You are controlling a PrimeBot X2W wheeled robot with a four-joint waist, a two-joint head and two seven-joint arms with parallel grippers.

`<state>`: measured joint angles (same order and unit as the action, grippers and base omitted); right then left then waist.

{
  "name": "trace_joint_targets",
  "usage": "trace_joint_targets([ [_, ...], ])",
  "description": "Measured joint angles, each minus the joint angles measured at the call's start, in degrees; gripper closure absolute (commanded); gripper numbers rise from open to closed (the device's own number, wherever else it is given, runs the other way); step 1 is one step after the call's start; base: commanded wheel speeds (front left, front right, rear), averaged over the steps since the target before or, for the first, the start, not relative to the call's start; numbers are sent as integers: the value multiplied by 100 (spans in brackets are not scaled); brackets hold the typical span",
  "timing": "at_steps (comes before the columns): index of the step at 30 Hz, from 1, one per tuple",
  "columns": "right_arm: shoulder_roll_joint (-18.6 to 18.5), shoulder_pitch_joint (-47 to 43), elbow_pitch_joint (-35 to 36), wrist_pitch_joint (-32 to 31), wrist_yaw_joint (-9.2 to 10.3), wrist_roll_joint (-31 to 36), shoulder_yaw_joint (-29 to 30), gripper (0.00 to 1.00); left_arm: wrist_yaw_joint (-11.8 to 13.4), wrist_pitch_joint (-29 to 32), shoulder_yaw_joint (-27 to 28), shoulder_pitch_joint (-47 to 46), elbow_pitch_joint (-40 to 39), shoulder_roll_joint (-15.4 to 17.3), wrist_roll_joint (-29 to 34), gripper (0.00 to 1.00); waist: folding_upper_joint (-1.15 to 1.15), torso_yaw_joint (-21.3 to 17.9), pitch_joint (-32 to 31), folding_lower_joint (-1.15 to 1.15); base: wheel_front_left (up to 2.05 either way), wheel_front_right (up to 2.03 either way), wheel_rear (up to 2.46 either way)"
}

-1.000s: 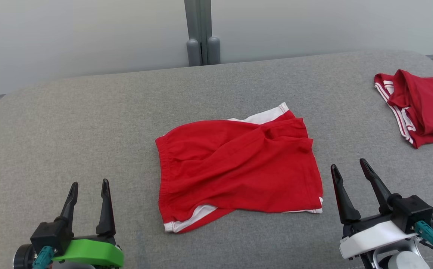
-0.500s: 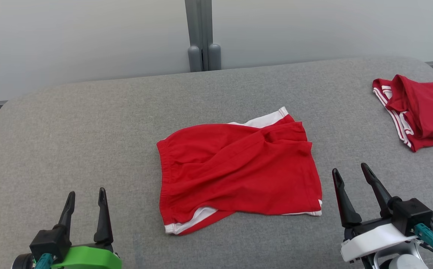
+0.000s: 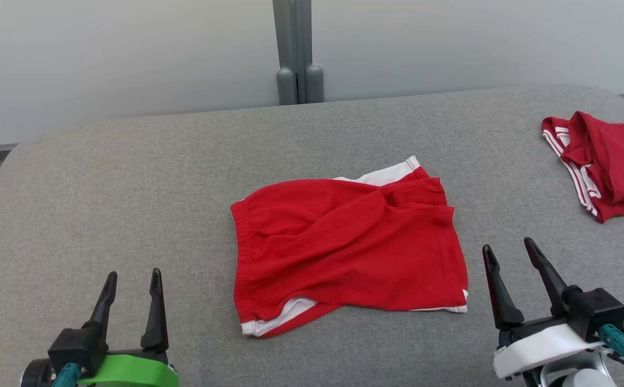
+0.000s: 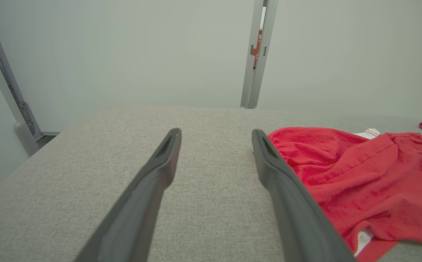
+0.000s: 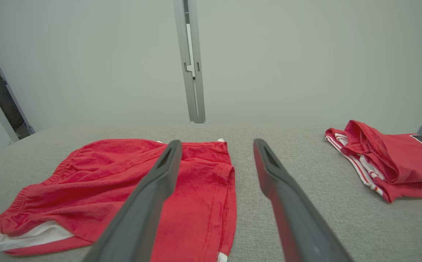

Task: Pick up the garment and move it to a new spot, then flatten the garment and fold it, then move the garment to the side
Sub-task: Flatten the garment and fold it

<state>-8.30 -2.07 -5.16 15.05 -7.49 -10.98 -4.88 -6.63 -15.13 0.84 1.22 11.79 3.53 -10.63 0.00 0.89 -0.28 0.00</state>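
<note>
At the middle of the grey table [image 3: 129,177], well apart from every edge: red shorts [image 3: 344,247], rumpled, waistband toward the left edge, white trim showing at the far and near hems. Same folds and same lie as a second ago. Shifted a little lower and rightward in the head view, together with the table and the post [image 3: 298,54] behind it: a move of the camera, not of the cloth.

Near the front edge at left, well apart from the shorts: the left gripper [image 3: 133,273], jaws spread wide, holding nothing. Near the front edge at right, just beside the shorts' right hem: the right gripper [image 3: 508,244], likewise wide open and empty, clear of the cloth. Both placed about as before against the table.

Toward the far right corner: a second red garment [image 3: 610,166] with white stripes, folded over.
</note>
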Motion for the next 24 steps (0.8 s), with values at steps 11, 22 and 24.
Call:
trace_joint_targets([
  [11,26,-7,-90,0,0,1,9,0,-42,0,18,10,19,52,-41,0,0,36,-25,0,0,0,0],
  [22,27,-5,-226,0,0,3,4,0,-47,0,-56,16,92,47,-57,0,0,25,-13,0,0,0,0],
  [24,33,-3,-297,0,0,4,7,0,-49,1,-172,19,151,38,-60,0,0,21,1,0,0,0,0],
])
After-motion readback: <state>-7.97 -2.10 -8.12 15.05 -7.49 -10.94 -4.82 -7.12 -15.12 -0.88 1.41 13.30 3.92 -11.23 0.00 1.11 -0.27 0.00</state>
